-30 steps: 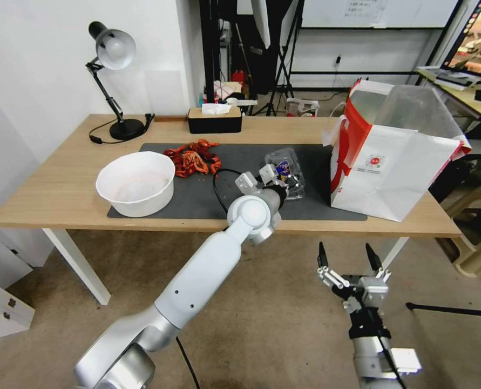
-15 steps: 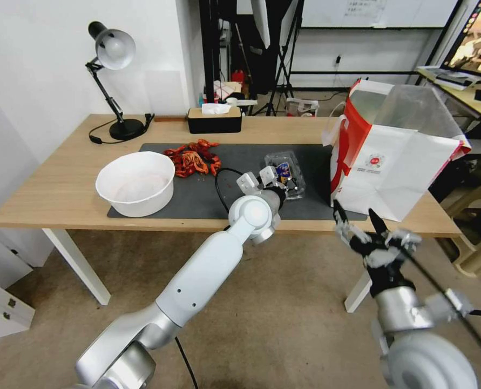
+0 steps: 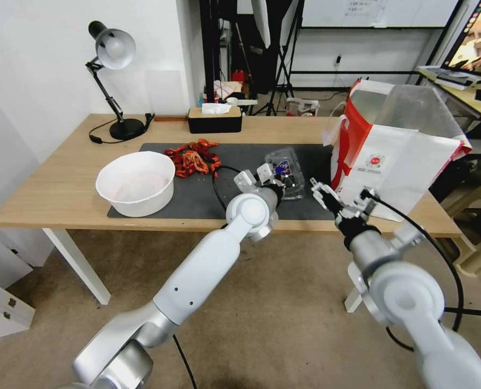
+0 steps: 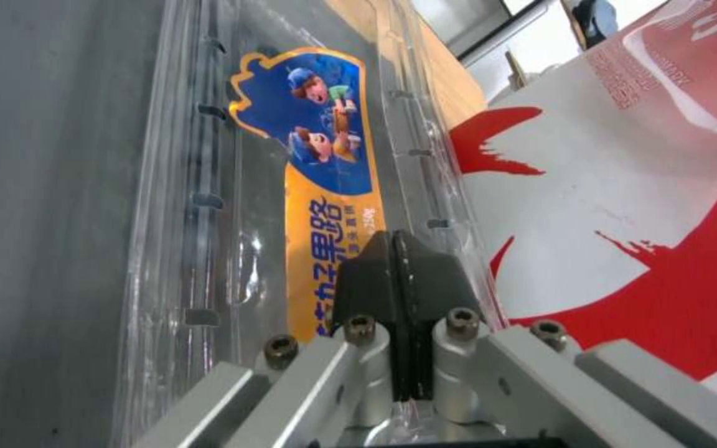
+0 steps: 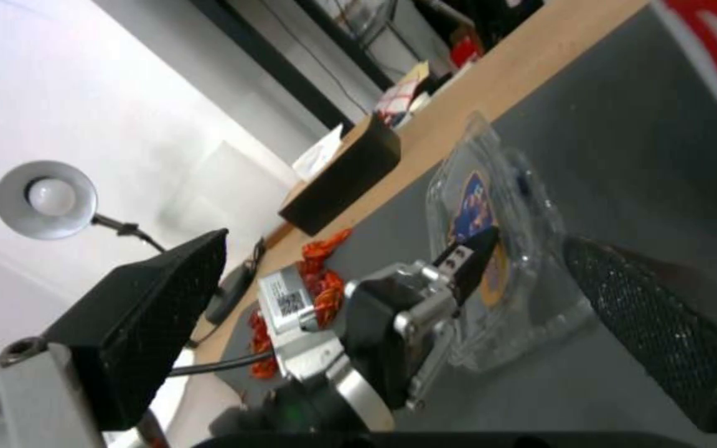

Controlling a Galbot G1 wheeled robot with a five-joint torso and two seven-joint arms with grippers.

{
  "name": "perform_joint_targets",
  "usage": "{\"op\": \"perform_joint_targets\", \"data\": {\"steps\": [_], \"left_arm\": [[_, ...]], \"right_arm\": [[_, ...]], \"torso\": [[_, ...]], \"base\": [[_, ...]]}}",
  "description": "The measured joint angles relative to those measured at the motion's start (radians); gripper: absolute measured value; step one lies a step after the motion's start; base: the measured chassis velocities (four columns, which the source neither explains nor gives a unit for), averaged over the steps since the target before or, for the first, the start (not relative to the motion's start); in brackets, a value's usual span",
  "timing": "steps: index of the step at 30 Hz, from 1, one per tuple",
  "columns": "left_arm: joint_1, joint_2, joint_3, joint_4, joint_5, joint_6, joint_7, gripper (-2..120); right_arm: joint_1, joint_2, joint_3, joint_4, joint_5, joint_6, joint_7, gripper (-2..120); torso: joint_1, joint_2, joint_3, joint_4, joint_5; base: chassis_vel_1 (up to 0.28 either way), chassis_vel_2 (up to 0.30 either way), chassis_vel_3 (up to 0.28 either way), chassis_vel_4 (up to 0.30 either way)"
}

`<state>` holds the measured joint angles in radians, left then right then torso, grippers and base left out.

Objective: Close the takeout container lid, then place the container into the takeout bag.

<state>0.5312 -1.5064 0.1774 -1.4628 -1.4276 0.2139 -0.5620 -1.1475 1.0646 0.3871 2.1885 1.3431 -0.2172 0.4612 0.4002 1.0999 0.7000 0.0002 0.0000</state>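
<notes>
Two grippers are in play. Nearest us, at about four o'clock, our right gripper [image 3: 341, 195] hangs above the front edge of the light wooden table [image 3: 62, 189] with its black mesh-padded fingers [image 5: 657, 323] spread wide and holding nothing. It sits between the container and the bag, close to both.

Toward the centre, our left gripper [image 3: 274, 181] has its dark fingertips [image 4: 396, 274] pressed together on top of the small clear plastic clamshell takeout container [image 3: 285, 172], which rests on the dark grey mat [image 3: 197, 194]. They touch the clear hinged lid [image 4: 325, 186] at its blue-and-yellow label. We cannot tell whether the lid has latched.

At two o'clock, just beyond, the large white paper takeout bag with red side panels [image 3: 391, 162] stands open.

We judge three risks: the light box skidding under an off-centre press, the unlatched lid springing open when lifted, and the right gripper clipping the bag's wall and tipping it.
</notes>
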Motion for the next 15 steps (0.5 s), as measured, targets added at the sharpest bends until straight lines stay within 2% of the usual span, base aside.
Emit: {"op": "perform_joint_targets", "data": {"steps": [5,8,15], "left_arm": [[0.003,-0.004,-0.001,0.0,0.0,0.0,0.001,0],[0.007,-0.004,-0.001,0.001,0.002,-0.002,0.005,0],[0.013,-0.01,-0.003,0.001,0.005,-0.003,0.006,0]], "right_arm": [[0.064,-0.016,-0.015,-0.036,0.031,-0.035,0.034,100],[0.127,-0.037,-0.033,-0.081,0.069,-0.115,0.093,100],[0.169,-0.055,-0.048,-0.109,0.077,-0.148,0.12,100]], "torso": [[0.0,0.0,0.0,-0.0002,0.0001],[0.0,0.0,0.0,-0.0002,0.0001],[0.0,0.0,0.0,-0.0003,0.0001]], "base": [[0.0,0.0,0.0,0.0],[0.0,0.0,0.0,0.0],[0.0,0.0,0.0,0.0]]}}
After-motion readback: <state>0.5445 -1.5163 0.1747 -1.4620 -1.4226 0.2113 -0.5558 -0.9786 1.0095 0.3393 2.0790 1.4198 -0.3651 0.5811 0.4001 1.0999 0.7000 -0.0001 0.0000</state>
